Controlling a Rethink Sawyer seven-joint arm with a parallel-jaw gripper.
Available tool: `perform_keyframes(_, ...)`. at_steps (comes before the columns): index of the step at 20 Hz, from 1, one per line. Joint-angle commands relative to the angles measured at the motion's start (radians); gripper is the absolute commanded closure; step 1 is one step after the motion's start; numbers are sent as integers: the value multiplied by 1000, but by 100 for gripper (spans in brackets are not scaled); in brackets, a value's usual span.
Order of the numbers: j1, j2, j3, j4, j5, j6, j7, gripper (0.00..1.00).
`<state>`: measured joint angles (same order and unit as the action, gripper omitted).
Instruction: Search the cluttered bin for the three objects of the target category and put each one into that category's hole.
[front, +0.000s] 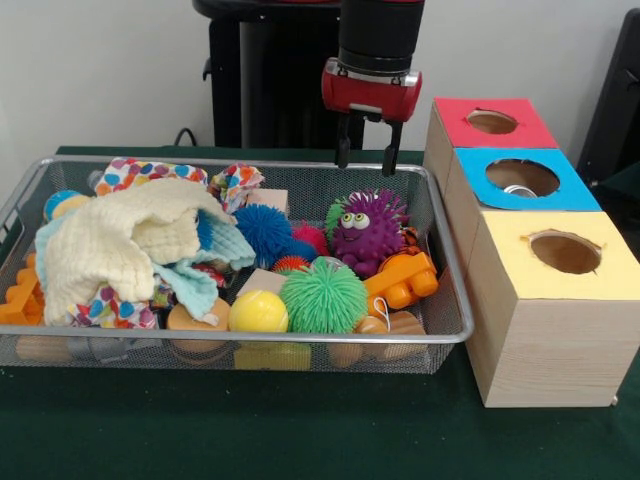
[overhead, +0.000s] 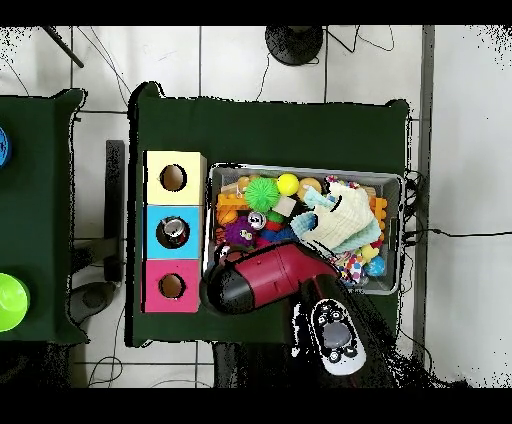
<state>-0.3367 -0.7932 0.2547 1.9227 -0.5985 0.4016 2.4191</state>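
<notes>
Gripper (front: 368, 160): two dark fingers pointing straight down from a red housing, set moderately apart, nothing between them. Position: upper centre of the front view, hovering above the far rim of the bin, apart from all contents.

Arm: wrist vertical, black cylinder entering from the top edge. In the overhead view the red forearm (overhead: 268, 278) lies across the lower left part of the bin and hides the gripper.

Purple spiky creature (front: 366, 230): directly below the gripper, toward the right end of the bin; googly eyes facing the camera. Nearest candidate.

Blue spiky ball (front: 266, 229): left of the purple creature, against the cloths.

Green spiky ball (front: 323, 296): near front rim, beside a yellow ball (front: 258, 312).

Orange block (front: 403, 281): right of the green ball.

Cloths (front: 130, 245): cream, pale blue and patterned, heaped over the left half, hiding items beneath.

Wire bin (front: 448, 300): centre.

Holes: red box (front: 525, 125), blue box (front: 565, 190), yellow box (front: 535, 235), in a row along the right of the frame.

Step, by judgement: search or pick phase, empty-handed. Target category not evident. Next move calls for a straight descent onto a chosen toy, closing the fingers around it.
</notes>
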Motion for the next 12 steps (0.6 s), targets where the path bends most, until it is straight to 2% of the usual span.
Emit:
perform_keyframes(1, 7, 0, -5, -62, 27, 12, 35, 0)
perform_keyframes(7, -7, -88, 19, 3, 77, 38, 19, 0)
perform_keyframes(12, -28, -93, 33, 8, 90, 35, -11, 0)
